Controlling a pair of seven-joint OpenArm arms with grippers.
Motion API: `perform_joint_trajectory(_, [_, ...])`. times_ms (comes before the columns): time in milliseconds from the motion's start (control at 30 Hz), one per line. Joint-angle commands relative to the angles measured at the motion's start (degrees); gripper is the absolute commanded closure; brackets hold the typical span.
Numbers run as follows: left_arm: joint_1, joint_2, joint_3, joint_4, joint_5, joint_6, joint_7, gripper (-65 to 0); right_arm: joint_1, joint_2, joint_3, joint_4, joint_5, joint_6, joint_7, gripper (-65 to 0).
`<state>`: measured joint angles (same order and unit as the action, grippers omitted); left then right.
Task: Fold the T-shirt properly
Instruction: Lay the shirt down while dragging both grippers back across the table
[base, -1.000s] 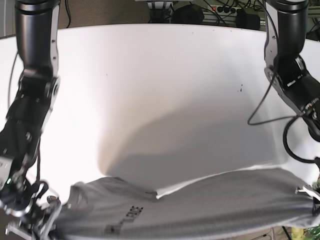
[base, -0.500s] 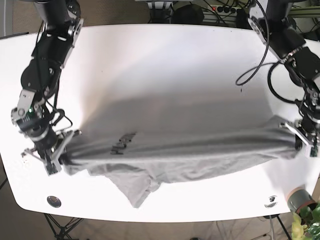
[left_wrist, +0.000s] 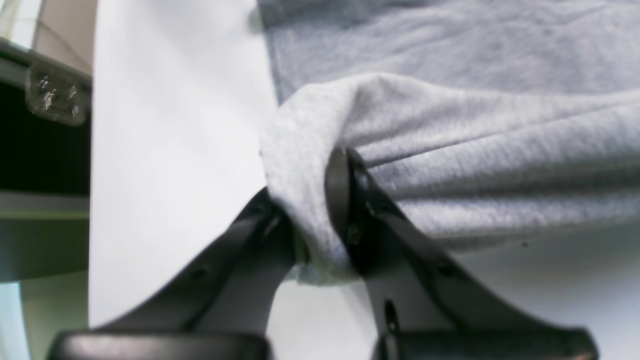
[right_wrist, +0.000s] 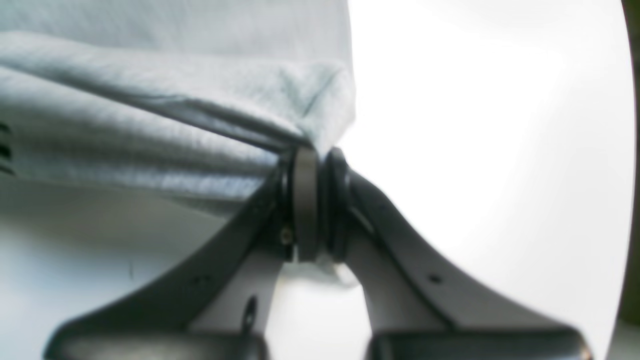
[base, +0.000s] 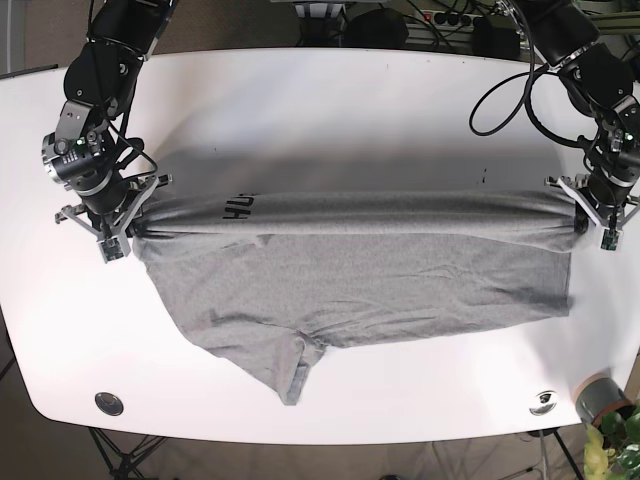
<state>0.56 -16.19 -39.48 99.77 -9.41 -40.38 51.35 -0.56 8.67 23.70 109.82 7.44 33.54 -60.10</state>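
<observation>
Since the prior frame, your grippers have carried the T-shirt (base: 360, 270) farther across the table (base: 330, 110); left gripper (left_wrist: 320, 220) and right gripper (right_wrist: 312, 200) both clamp fabric.

Both grippers now sit farther up the table (base: 330, 110) than before, the left gripper (base: 590, 215) and right gripper (base: 125, 225) carrying the stretched edge away from the front. More of the T-shirt (base: 360, 275) lies flat, its sleeve spread toward the front edge.

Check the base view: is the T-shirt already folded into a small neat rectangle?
No, the T-shirt lies spread wide across the table, one edge stretched between both grippers.
</observation>
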Motion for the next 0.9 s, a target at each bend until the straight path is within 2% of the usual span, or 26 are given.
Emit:
perform_joint_trajectory(0, [0.5,-1.4,-1.5,0.8,1.2,0.9,-0.2,0.0,-0.7,-0.4,0.5,1.9,-0.5,-0.35,1.2,-2.1])
perform_joint_trajectory(433, [8.1,-1.3,-4.3,-0.5,1.5,0.9,-0.2,0.0,-10.5,-4.1,1.0,2.9,-0.5,-0.35,1.2,-2.2])
perform_joint_trajectory(867, [12.9,-1.4,-4.3,-2.2,1.6,0.9,-0.2,0.0,-16.8,-4.7,2.4,3.7,-0.5,-0.35,1.2,-2.5])
